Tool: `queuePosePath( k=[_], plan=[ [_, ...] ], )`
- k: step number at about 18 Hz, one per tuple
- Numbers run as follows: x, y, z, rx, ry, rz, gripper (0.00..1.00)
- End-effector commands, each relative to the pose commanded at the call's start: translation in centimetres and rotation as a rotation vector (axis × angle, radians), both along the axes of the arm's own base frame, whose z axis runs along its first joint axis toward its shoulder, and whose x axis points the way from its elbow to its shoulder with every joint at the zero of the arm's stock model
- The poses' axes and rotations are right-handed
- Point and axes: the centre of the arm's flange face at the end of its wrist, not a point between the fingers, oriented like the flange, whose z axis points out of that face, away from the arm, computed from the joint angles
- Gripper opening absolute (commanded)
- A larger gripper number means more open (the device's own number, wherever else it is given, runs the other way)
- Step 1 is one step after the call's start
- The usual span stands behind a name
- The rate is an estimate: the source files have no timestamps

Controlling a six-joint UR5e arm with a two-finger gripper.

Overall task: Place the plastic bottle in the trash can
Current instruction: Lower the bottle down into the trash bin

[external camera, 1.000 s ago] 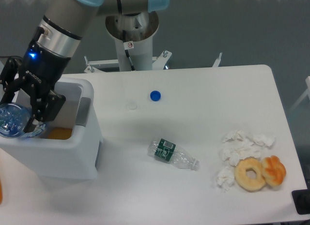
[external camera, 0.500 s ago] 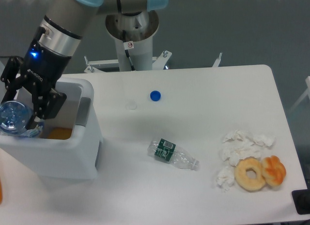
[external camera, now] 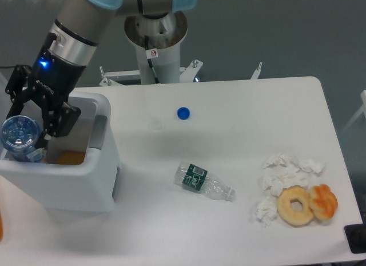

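Note:
The plastic bottle (external camera: pixel 20 135) is blue-tinted and transparent, with its ribbed base turned towards the camera. It hangs over the left part of the open trash can (external camera: pixel 86 177), a white rectangular bin at the table's left. My gripper (external camera: pixel 28 122) is shut on the bottle, one dark finger at its upper left and one at its right. The rest of the bottle's body is hidden behind its base and the bin wall. Something orange (external camera: pixel 71 158) lies inside the bin.
A crushed clear bottle with a dark green label (external camera: pixel 203 183) lies mid-table. A blue cap (external camera: pixel 183 112) and a clear cap (external camera: pixel 155 124) lie behind it. Crumpled tissues (external camera: pixel 283 177), a doughnut (external camera: pixel 295 206) and an orange pastry (external camera: pixel 323 200) sit at the right front. The arm's pedestal (external camera: pixel 155 48) stands behind the table.
The gripper and the bottle in it have shifted slightly down and to the right over the bin. Everything else on the table is where it was.

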Motion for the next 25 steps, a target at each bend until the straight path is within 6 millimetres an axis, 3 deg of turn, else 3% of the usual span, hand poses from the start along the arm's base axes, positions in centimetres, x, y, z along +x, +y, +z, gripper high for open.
queuePosePath(
  k=[4, 13, 25],
  plan=[
    [0.6, -1.3, -0.1, -0.007, -0.006, 0.008, 0.84],
    [0.8, -1.5, -2.0, -0.042, -0.023, 0.009, 0.84],
    [1.0, -1.7, -3.0, -0.063, -0.039, 0.011, 0.84]
  ],
)
